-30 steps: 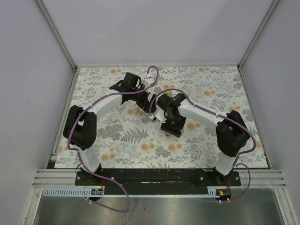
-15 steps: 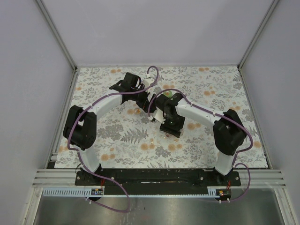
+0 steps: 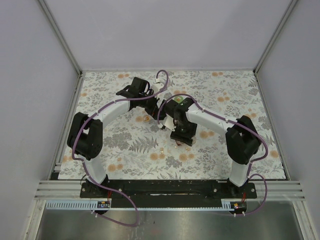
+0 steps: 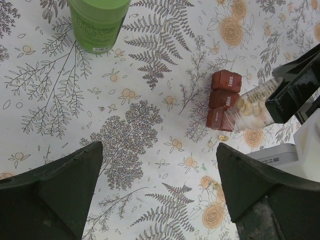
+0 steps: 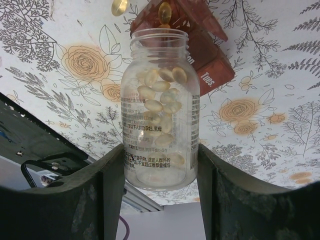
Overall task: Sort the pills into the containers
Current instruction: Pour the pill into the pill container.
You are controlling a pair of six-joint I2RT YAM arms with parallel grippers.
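Note:
My right gripper [image 5: 160, 155] is shut on a clear bottle [image 5: 159, 100] partly filled with pale yellow pills [image 5: 160, 95]. The bottle is tipped, its open mouth right at the dark-red pill box [image 5: 202, 47]. One pill [image 5: 165, 12] sits at the mouth over the box, and another [image 5: 119, 6] lies on the cloth beside it. In the left wrist view the pill box [image 4: 223, 99] and the tipped bottle [image 4: 252, 107] are on the right, with two loose pills [image 4: 223, 137] below. A green bottle [image 4: 97, 22] stands upright at the top. My left gripper [image 4: 159, 147] hangs open above bare cloth.
A floral cloth [image 3: 125, 145] covers the table, fenced by metal rails [image 3: 70, 110] and grey walls. Both arms meet mid-table, the right wrist [image 3: 182, 127] close beside the left wrist [image 3: 150, 100]. The right arm's body [image 4: 305, 145] fills the right edge of the left wrist view.
The right arm has swung a little to the left with the bottle still in its grip. The left arm has stayed put.

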